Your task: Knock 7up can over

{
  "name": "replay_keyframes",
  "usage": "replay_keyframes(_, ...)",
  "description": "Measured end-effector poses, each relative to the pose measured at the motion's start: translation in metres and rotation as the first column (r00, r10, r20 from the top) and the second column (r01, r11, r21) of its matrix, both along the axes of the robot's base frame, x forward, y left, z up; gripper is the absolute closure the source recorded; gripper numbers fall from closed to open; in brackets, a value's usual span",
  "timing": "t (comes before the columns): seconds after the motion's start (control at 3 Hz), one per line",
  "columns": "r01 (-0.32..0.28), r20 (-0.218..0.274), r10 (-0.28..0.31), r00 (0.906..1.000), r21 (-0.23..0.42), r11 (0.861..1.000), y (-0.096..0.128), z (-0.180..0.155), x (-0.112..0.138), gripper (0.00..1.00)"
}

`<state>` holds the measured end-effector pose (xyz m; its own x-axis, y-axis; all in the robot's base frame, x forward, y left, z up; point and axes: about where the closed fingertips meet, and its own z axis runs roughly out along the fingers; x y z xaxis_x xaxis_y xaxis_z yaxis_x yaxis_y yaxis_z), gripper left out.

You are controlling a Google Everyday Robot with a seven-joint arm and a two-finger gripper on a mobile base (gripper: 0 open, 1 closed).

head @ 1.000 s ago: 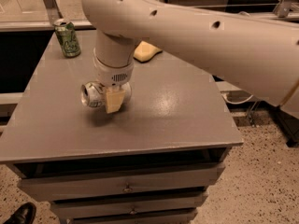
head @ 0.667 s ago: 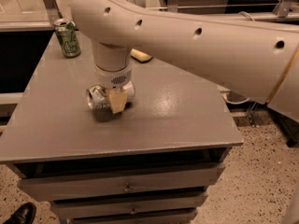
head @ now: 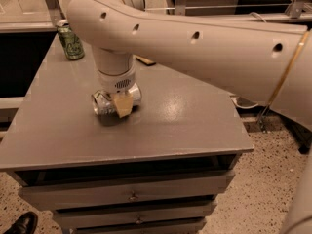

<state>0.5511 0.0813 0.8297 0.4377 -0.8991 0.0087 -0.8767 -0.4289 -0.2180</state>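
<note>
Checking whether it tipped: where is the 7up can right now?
The 7up can lies on its side on the gray table, left of centre, directly under the end effector; the green can stands at the back-left corner.

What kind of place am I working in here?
Likely an office or lab workspace: a grey drawer cabinet, a speckled hard floor, a person's shoe beside it. The gripper is down at the 7up can, which lies on its side on the cabinet top.

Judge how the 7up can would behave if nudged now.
The 7up can lies on its side under the gripper, so a nudge would probably roll it across the smooth table. Being thin metal, it likely is light and dents easily.
</note>
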Motion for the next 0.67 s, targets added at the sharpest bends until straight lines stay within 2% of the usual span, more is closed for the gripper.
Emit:
replay_keyframes(0.33,-0.006,-0.001,0.006,1.0000,-0.019,1.000,-0.0018,-0.0011,0.0007,0.05)
replay_keyframes(0.67,-0.006,-0.001,0.006,1.0000,-0.019,1.000,-0.0018,0.0027,0.0007,0.00)
